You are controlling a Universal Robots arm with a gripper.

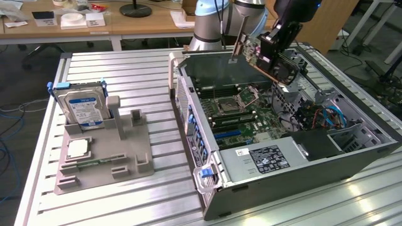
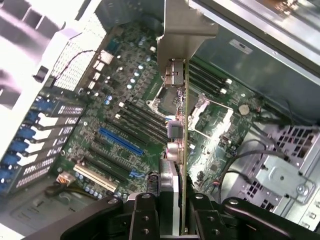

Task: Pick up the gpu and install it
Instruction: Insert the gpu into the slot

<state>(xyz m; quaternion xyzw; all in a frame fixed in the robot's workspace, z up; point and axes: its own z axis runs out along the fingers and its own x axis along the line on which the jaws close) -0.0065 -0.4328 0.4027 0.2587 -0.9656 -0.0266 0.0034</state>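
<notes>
The gripper [image 1: 271,45] is clamped on the gpu [image 1: 254,52], its two black fingers [image 2: 145,217] pressing the card's flat faces from either side. The gpu hangs in the air above the open computer case [image 1: 188,99], over the far end of the case's interior as the exterior view shows it. It is tilted and clear of the motherboard [image 1: 242,117]. In the wrist view the gpu [image 2: 178,145] is seen edge-on with its silvery metal bracket [image 2: 186,30] at the end away from the gripper [image 2: 175,222]. Below it in the case lie the motherboard [image 2: 125,90], the CPU socket [image 2: 210,112] and a long blue expansion slot [image 2: 120,141]; the card is seated in none of them. Outside the case, towards the exterior view's left, a grey fixture [image 1: 103,162] on the slatted metal table [image 1: 125,70] holds a blue-labelled hard drive [image 1: 84,106] upright and a small square silver chip [image 1: 76,148] lying flat.
</notes>
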